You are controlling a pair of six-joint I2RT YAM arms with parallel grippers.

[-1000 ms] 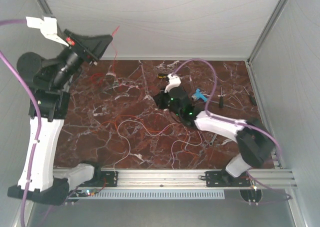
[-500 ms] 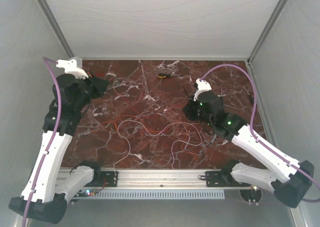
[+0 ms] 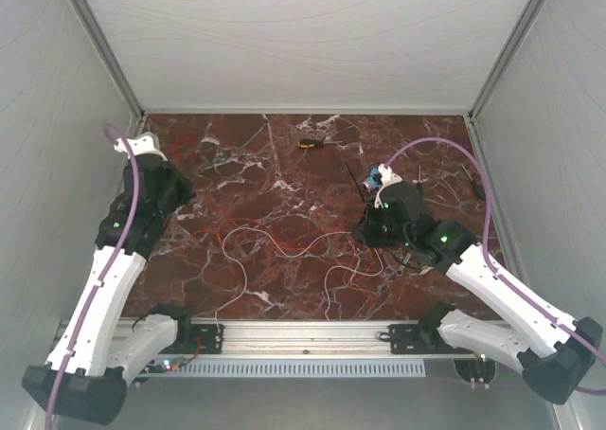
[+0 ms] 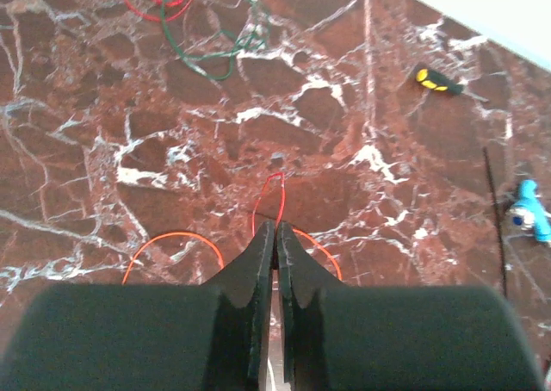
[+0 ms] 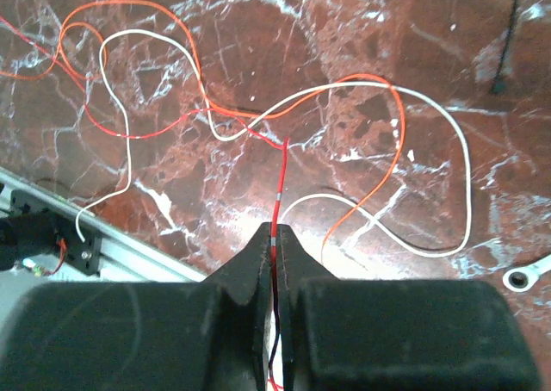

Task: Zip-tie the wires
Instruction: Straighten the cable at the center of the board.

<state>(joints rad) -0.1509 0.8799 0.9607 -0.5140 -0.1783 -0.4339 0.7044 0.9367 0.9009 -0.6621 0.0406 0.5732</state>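
Note:
The wires [image 3: 248, 229] are thin white, red and orange strands looping over the middle of the marble table. My right gripper [image 3: 364, 236] [image 5: 275, 229] is well above the table at their right end, shut on a red wire [image 5: 281, 176] that runs between its fingers. A white strand [image 5: 129, 150] and an orange strand [image 5: 396, 150] curl beyond it. My left gripper [image 3: 187, 195] [image 4: 275, 227] is shut at the left, and a narrow red wire loop [image 4: 269, 189] sticks out of its tips. The zip tie [image 4: 492, 210] [image 3: 351, 175] lies flat, a thin black strip at the back right.
A black-and-yellow tool [image 3: 310, 144] [image 4: 436, 79] lies near the back wall. A small blue object [image 3: 379, 176] [image 4: 528, 212] sits beside the zip tie. Red and green wire coils [image 3: 194, 149] [image 4: 198, 21] lie at the back left. A small metal spanner [image 5: 521, 277] lies right of my right gripper.
The left arm has dropped from high at the back left but is still well above the table. The right gripper has moved from the table's middle back toward the near right, over the wires.

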